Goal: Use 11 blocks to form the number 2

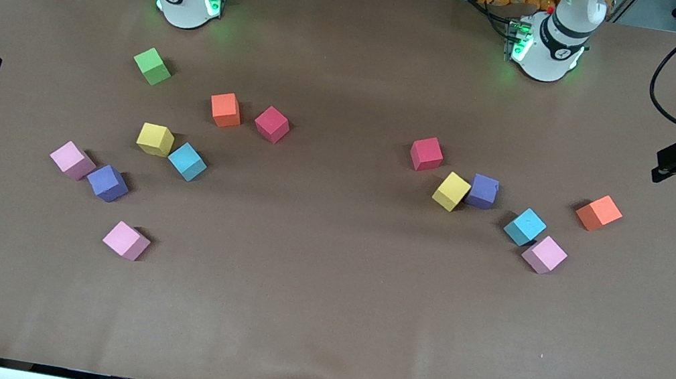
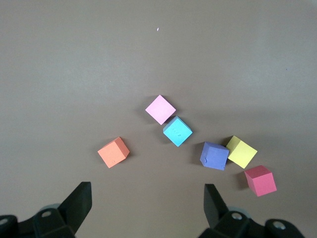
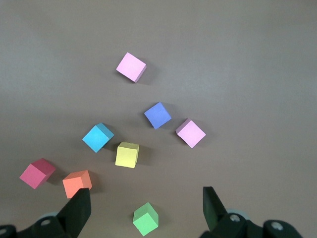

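- The table [image 1: 317, 322] is covered in brown paper, and the blocks lie on it in two loose groups. No number 2 is built yet.
- Toward the right arm's end lie a green cube [image 1: 152, 66], an orange block [image 1: 225, 109], a red block [image 1: 271, 124], a yellow block [image 1: 154, 139] touching a light blue block [image 1: 187, 161], a pink block [image 1: 72, 159] touching a purple block [image 1: 107, 183], and another pink block [image 1: 126, 240] nearest the front camera.
- Toward the left arm's end lie a red one [image 1: 426, 154], a yellow one [image 1: 451, 191] touching a purple one [image 1: 483, 191], an orange one [image 1: 599, 212], and a light blue one [image 1: 525, 226] touching a pink one [image 1: 544, 254].
- The left gripper [image 2: 146, 198] moves high over its group, fingers wide apart, holding nothing.
- The right gripper [image 3: 146, 198] waits high over its group, fingers wide apart, holding nothing.
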Action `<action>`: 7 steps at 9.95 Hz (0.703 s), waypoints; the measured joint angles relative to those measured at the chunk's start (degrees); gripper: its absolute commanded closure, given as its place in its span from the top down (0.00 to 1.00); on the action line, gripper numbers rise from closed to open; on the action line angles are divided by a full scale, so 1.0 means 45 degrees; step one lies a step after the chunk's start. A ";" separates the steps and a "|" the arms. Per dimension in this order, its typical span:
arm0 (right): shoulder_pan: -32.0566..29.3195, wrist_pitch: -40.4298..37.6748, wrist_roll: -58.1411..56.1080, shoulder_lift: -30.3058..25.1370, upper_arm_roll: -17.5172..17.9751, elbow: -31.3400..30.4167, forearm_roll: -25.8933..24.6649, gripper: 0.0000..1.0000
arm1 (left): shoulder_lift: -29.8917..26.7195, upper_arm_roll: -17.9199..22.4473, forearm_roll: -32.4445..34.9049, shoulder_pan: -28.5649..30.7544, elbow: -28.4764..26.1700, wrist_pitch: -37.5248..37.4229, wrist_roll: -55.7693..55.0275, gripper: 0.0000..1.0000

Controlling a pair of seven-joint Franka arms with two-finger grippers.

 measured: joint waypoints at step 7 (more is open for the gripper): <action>0.0129 0.0431 -0.0004 0.0524 0.0113 -0.0252 0.0055 1.00 | 0.0571 -0.2890 -0.0915 -0.0149 -0.2185 0.0972 -0.3322 1.00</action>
